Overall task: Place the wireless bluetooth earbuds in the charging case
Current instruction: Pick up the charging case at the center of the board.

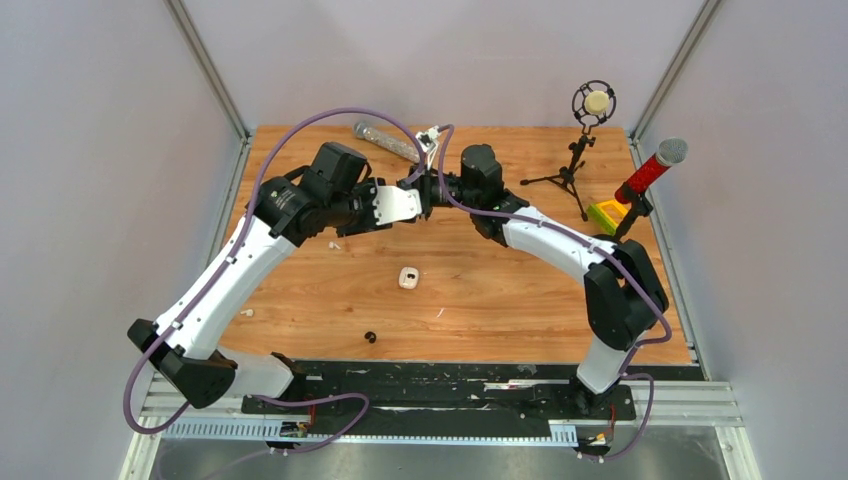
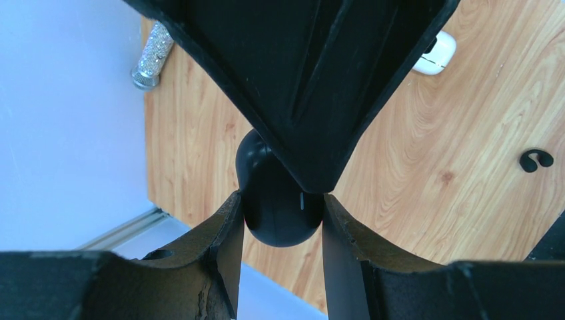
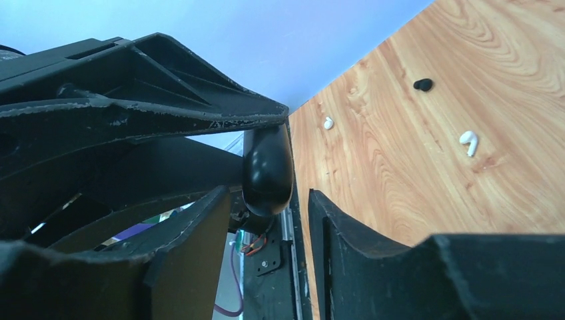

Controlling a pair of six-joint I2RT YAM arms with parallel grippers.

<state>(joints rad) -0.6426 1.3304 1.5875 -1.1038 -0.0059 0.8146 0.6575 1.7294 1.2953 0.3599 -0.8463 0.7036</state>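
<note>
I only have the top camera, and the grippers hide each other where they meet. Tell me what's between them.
Observer: The left wrist view shows the left gripper shut on a black rounded object.
Operator: Now the other arm.
Observer: In its own wrist view, the right gripper straddles that object, with a gap showing beside each finger.
Operator: Report the loose pieces.
Observer: The right wrist view shows a white earbud with a short stem lying on the table, apart from the black earbud.
</note>
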